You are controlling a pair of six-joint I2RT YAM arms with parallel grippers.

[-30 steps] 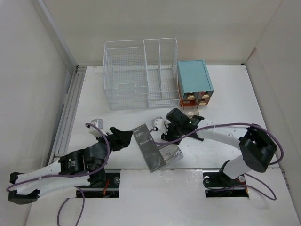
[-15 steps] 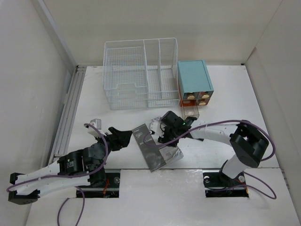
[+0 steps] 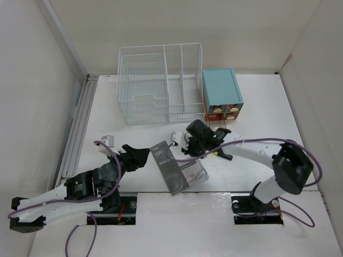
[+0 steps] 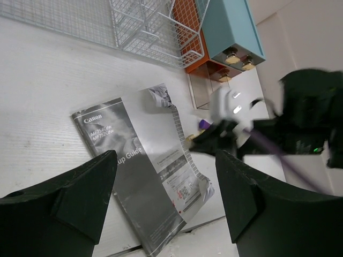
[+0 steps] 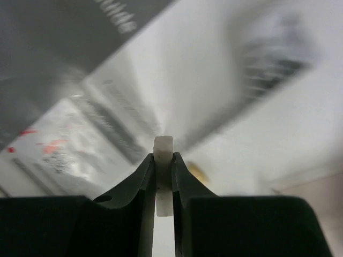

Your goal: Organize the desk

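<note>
The white desk point(image 3: 257, 107) carries a grey Canon setup booklet point(image 3: 174, 168) near its front edge, also seen in the left wrist view point(image 4: 134, 176), with its right corner curled. My right gripper point(image 3: 188, 151) hovers over the booklet's upper right corner. In its wrist view point(image 5: 163, 158) it is shut on a small white piece point(image 5: 163, 147). My left gripper point(image 3: 136, 155) is open and empty, just left of the booklet and pointing at it point(image 4: 163, 160). A tiny yellow item point(image 5: 197, 172) lies on the desk beside the right fingers.
A white wire rack point(image 3: 161, 85) stands at the back. A teal box with orange drawers point(image 3: 221, 91) is to its right, with a clear drawer point(image 4: 201, 91) pulled out in front. Two cutouts point(image 3: 120, 206) hold the arm bases. A rail point(image 3: 77, 128) runs along the left edge.
My right gripper dipped left over the booklet, then drew back right and slightly away, now shut. The left arm hardly moved. The booklet stays in place.
</note>
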